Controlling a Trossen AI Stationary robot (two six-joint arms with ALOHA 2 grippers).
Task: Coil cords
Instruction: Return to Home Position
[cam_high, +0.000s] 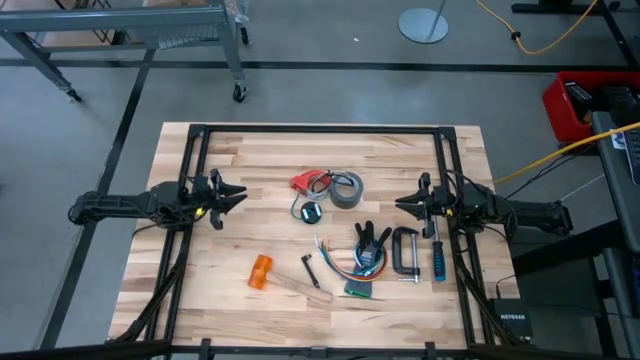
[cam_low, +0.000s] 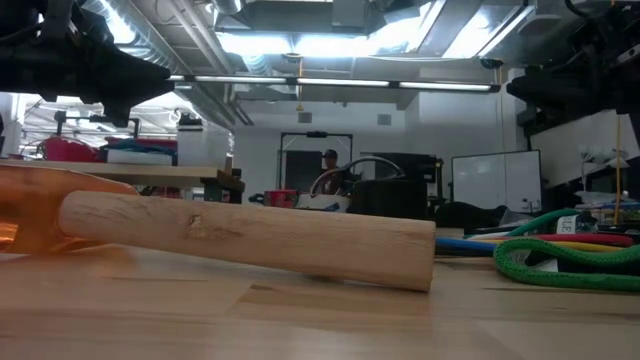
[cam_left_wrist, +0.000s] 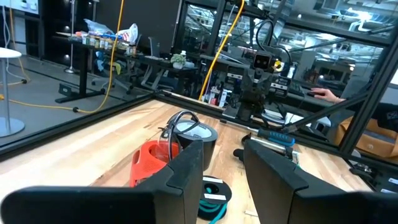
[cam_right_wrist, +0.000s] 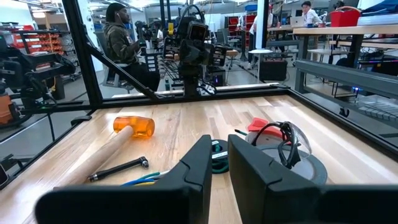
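At the middle of the table (cam_high: 250, 160) sit the red-ended cord (cam_high: 303, 181), draped on the tape roll (cam_high: 348, 190), and the puck cord (cam_high: 311, 212) at its 6 o'clock. Both look light, limp and springy, likely to uncoil. I'd pinch cable just beside the red piece or the puck. My left gripper (cam_high: 232, 197) hangs at 9 o'clock and my right gripper (cam_high: 403, 204) at 3 o'clock, both parted and empty. Mallet (cam_high: 285, 285), clamp (cam_high: 405, 253) and screwdriver (cam_high: 438, 258) lie toward 6 o'clock, apart from both. Only the roll crowds the red one.

Red-ended cord (cam_right_wrist: 258, 124) — grey tape roll (cam_right_wrist: 298, 167)
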